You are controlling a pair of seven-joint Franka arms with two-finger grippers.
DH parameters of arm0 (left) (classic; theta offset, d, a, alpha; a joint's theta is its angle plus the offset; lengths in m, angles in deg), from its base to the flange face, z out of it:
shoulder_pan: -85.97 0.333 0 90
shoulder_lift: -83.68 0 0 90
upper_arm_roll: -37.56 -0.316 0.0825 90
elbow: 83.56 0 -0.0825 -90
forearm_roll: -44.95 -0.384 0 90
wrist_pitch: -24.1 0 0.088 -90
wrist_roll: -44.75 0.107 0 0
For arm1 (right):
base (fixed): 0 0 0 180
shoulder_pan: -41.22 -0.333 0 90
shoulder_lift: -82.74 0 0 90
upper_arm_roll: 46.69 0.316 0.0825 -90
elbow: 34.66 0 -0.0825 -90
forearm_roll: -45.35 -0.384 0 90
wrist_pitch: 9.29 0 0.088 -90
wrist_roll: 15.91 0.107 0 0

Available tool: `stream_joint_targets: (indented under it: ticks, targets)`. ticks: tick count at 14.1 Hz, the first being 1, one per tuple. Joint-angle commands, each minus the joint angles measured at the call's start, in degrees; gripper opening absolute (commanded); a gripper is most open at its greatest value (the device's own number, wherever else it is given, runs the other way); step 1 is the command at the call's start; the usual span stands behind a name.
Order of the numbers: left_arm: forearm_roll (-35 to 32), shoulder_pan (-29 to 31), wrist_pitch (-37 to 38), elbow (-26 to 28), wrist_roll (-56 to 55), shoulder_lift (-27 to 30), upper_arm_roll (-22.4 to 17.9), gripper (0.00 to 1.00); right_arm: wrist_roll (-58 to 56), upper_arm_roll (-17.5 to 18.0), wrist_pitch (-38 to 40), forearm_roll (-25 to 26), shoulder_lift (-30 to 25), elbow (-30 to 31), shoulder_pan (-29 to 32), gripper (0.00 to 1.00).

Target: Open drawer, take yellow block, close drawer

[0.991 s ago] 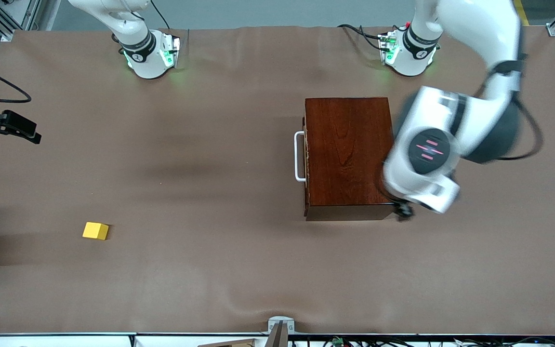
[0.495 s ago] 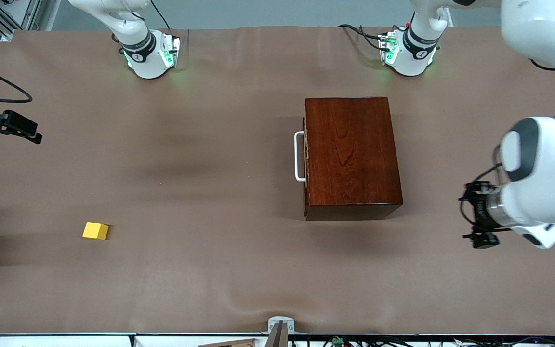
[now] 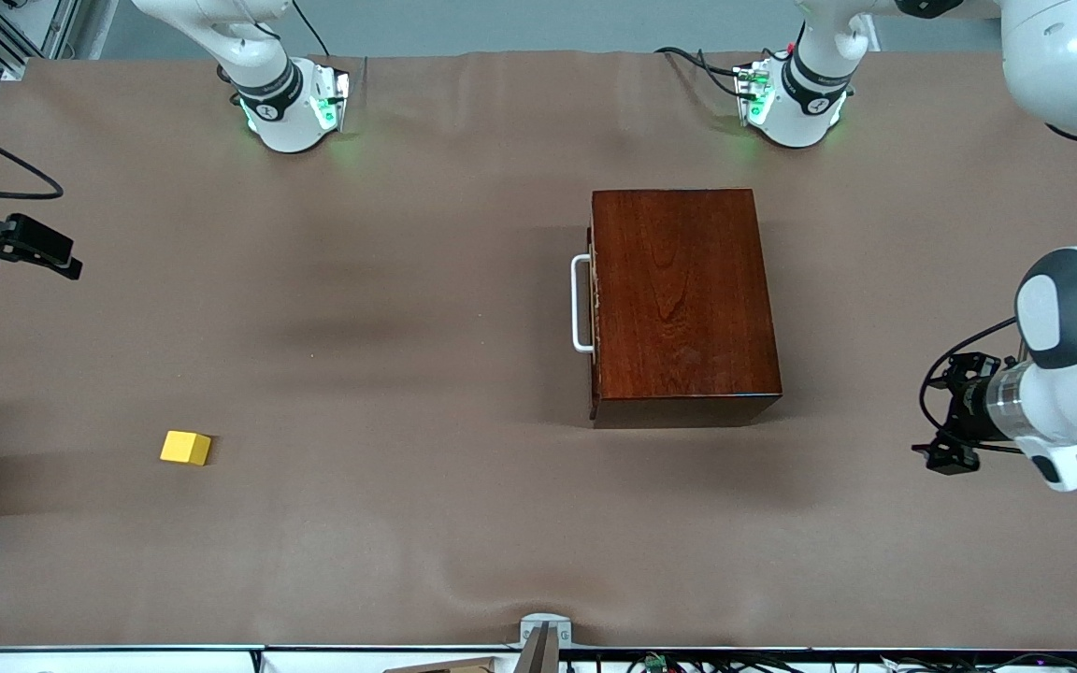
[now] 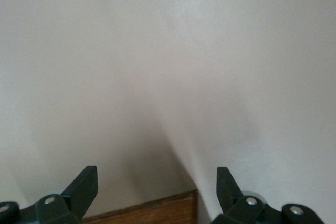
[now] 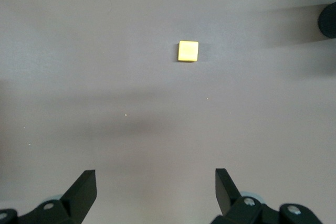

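Wooden box (image 3: 683, 304) on the table (image 3: 464, 523), toward the left arm's end, about midway between the front and back edges. Drawer (image 3: 594, 304) shut in the box, handle (image 3: 581, 304) toward the right arm's end. Yellow block (image 3: 185, 448) on the table toward the right arm's end, nearer the front camera than the box, well apart from it.

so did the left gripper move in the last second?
Yes. The left gripper swung away from the wooden box corner out toward the left arm's end of the table, and now hangs over bare tabletop, open.
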Motion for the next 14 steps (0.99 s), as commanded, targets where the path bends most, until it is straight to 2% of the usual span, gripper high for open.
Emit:
stream_joint_targets:
  ticks: [1, 4, 8, 14]
  targets:
    - [0.99, 0.59, -1.04, 5.65, 9.51, 2.8, 0.4, 1.0, 0.29, -0.36, -0.49, -0.26, -0.8, 0.62, -0.45, 1.0]
    - [0.9, 0.59, -4.8, 13.54, 15.41, 8.5, 0.4, 1.0, 0.29, -0.36, -0.49, -0.26, -0.8, 0.62, -0.45, 1.0]
    - [0.9, 0.76, -18.07, 31.91, 25.52, 20.28, 0.49, 1.0, 0.29, -0.36, -0.4, -0.26, -0.8, 0.62, -0.45, 1.0]
    - [0.9, 3.66, -18.1, 39.15, 43.97, 29.34, 0.4, 1.0, 0.29, -0.36, -0.58, -0.17, -0.8, 0.62, -0.45, 1.0]
